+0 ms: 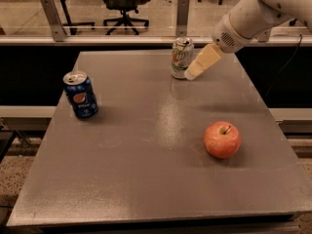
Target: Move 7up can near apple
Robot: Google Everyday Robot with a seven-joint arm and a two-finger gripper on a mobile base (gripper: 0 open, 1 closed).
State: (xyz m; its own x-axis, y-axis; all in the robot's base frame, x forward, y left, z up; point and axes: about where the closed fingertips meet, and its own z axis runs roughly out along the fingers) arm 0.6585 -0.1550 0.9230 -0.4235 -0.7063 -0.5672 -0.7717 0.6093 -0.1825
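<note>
My tool [192, 73] hangs low over the far side of the tabletop [141, 150], slanting down from my arm. Its tip is about as high as the top of the 7up can [181, 57], nearer the camera. I cannot tell whether it touches, but the tool is spread. I judge it sits there to take the 7up can from the side. The 7up can stands upright near the far edge, long axis vertical, dented top up, logo toward the camera. The apple [222, 139] rests well apart from it, nearer the camera, stem up. A Pepsi can [80, 95] stands upright on the opposite side, away from the likely path.
</note>
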